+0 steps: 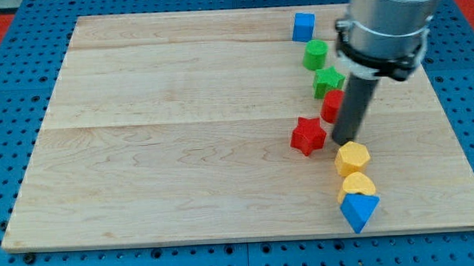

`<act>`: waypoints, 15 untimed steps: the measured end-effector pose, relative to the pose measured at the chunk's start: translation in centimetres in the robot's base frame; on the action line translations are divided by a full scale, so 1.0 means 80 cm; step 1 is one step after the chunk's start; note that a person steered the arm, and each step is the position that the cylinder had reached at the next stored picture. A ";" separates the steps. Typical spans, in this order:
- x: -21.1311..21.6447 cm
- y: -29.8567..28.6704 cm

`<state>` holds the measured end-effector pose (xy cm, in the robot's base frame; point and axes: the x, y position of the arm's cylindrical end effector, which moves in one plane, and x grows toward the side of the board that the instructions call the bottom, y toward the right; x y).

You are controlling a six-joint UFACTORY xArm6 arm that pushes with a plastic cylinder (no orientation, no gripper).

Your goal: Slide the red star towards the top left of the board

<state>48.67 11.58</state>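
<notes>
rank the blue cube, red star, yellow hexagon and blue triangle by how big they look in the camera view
1. blue triangle and red star, too alike to split
2. yellow hexagon, marginally smaller
3. blue cube, smallest

The cube lies farthest up the board, so distance may shrink it.

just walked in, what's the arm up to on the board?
The arm is working the red star block with its dark rod. My tip sits just to the view's right of the star, close beside it, contact unclear. The star lies right of centre on the wooden board, far from the top left. Around the tip: a partly hidden red block, a green star block above, a yellow hexagonal block below.
</notes>
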 end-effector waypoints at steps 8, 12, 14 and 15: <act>-0.014 -0.359; 0.007 -0.314; -0.100 -0.335; -0.136 -0.319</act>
<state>37.77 -13.95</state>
